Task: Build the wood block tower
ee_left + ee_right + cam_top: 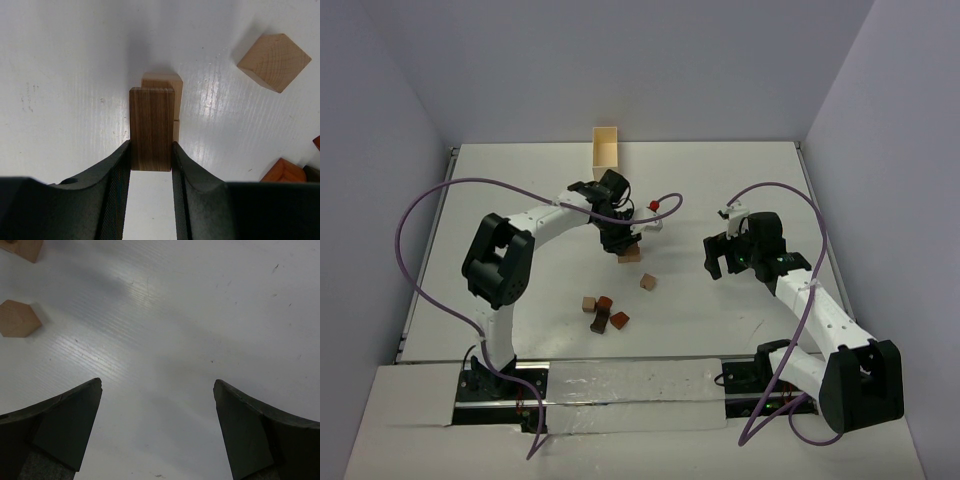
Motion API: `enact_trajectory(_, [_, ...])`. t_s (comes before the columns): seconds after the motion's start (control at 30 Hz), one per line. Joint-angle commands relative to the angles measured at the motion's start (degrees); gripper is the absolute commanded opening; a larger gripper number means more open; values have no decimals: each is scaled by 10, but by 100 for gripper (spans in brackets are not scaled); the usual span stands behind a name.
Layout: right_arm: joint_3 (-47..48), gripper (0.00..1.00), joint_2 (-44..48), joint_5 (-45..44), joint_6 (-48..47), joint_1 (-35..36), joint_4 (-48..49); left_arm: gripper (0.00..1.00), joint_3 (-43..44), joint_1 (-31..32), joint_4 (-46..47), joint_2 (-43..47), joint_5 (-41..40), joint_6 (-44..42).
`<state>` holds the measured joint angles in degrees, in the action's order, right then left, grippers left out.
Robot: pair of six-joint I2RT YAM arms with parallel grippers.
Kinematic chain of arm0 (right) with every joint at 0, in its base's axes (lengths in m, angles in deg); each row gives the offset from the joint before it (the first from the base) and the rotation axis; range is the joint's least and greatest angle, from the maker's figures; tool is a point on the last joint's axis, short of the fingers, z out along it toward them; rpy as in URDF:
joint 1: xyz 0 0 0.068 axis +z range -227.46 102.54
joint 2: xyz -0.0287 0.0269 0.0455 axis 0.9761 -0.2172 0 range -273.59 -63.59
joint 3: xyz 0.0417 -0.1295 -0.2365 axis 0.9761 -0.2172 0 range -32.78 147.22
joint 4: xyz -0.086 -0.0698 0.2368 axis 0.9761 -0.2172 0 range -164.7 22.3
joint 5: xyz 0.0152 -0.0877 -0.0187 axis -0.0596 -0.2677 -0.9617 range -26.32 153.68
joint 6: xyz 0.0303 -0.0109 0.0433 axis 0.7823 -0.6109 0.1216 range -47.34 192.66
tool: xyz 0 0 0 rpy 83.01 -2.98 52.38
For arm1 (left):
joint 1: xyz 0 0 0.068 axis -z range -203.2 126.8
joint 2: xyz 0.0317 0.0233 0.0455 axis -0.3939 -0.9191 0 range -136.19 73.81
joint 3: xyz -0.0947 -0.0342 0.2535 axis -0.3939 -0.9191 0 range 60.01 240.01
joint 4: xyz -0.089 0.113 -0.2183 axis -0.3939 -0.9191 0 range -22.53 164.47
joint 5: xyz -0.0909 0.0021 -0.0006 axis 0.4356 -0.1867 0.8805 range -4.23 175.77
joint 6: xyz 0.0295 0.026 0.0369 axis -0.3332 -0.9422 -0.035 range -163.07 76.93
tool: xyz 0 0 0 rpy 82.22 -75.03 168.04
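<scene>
- The room was three plain grey-lilac walls (620,60) closing in the far and side edges, with nothing on them.
- The table (740,180) was white, glossy and faintly ribbed, with a few small scuffs showing in the wrist views.
- The left arm (500,260) reached in towards the table's centre. The right arm (820,320) hung back at about 3 o'clock.
- A pale open box (607,145) lay at 12 o'clock against the far edge, apart from the blocks.
- The right claw (723,255) hovered over bare table with its jaws spread fully and nothing between them.
- The left claw (151,145) was part-closed, pinching a dark brown block (151,127) by its two long sides.
- The tower (630,257) stood just past the table's centre and was barely begun: a short tan stack (162,81), seemingly two pieces. The dark block was directly over it, and I could not tell whether the two touched.
- I judged the work early. This placing was not yet released, and several pieces lay unused.
- A loose tan cube (647,282) sat at 5 o'clock from the tower.
- At 7 o'clock from the tower, four more waited close together: a tan one (588,303), a red-brown one (604,302), a dark one (599,321) and an orange one (620,320).
</scene>
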<state>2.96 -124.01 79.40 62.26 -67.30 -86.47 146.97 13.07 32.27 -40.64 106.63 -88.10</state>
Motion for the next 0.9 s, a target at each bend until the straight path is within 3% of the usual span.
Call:
enact_trajectory(0.0, [30, 100, -3, -3, -8, 4, 1, 29, 25, -1, 6, -5, 24, -3])
enact_trajectory(0.87, [30, 100, -9, -3, -9, 4, 1, 40, 15, 0, -3, -9, 34, -18])
